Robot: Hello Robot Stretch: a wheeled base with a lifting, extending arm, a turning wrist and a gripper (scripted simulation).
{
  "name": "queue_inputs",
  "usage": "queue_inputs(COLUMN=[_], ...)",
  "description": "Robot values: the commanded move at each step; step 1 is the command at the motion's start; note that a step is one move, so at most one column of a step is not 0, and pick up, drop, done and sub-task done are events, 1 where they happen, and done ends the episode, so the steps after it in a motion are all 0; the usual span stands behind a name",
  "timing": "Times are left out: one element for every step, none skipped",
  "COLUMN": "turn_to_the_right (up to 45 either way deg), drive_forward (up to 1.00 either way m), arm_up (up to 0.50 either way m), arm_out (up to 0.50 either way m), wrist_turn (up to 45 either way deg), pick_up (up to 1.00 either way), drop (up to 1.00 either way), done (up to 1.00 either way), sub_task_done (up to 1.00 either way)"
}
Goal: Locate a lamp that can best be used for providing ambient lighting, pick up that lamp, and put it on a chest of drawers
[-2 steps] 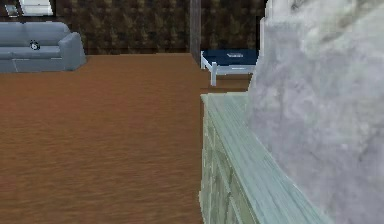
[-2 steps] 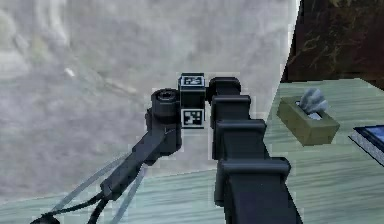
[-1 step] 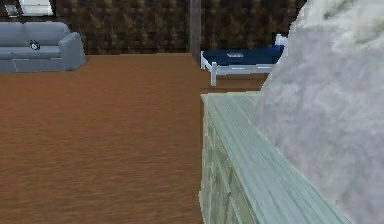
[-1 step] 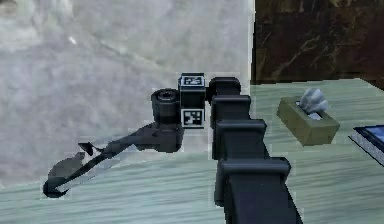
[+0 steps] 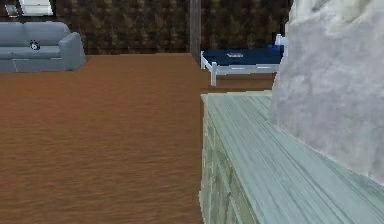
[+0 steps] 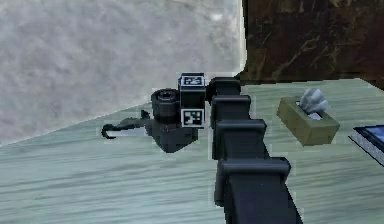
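Jaws: can't tell how they are set or whether they hold anything. The thin fingers (image 6: 122, 128) point toward the arm side view's left, seen against the pale green wood surface (image 6: 80, 185), close to the foot of a big pale grey rough mass (image 6: 90, 50). Touching or apart: can't tell.

Around:
- The grey mass stands on the surface and blocks the whole far-left side beyond the fingers.
- A tan tissue box (image 6: 308, 118) sits on the surface right of the arm, well apart from the jaws.
- A dark blue flat thing (image 6: 370, 142) lies at the right edge.
- A dark patterned wall (image 6: 320, 40) stands behind.

Arm (image 6: 245, 150): a dark bar reaching out over the surface, with white marker squares (image 6: 192, 81) at its end and the jaws' body turned left from there.

Lamp: can't tell whether the grey mass is it. It is cropped, so its long axis is unclear.

Chest of drawers (image 5: 215, 178): at the forward view's lower right, with its long top running away from the camera. Beyond it are brown floor (image 5: 100, 130), a grey sofa (image 5: 40, 48) and a blue bed (image 5: 240, 58).
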Motion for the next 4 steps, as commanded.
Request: queue_inputs(turn_to_the_right=[0.0, 0.0, 0.0, 0.0], drive_forward=[0.0, 0.0, 0.0, 0.0], arm_up=[0.0, -0.12, 0.0, 0.0], arm_out=[0.0, 0.0, 0.0, -0.1], wrist_turn=[33.0, 0.0, 0.0, 0.0], pick_up=[0.0, 0.0, 0.0, 0.0], drop=[0.0, 0.0, 1.0, 0.0], done=[0.0, 0.0, 0.0, 0.0], sub_task_done=[0.0, 0.0, 0.0, 0.0])
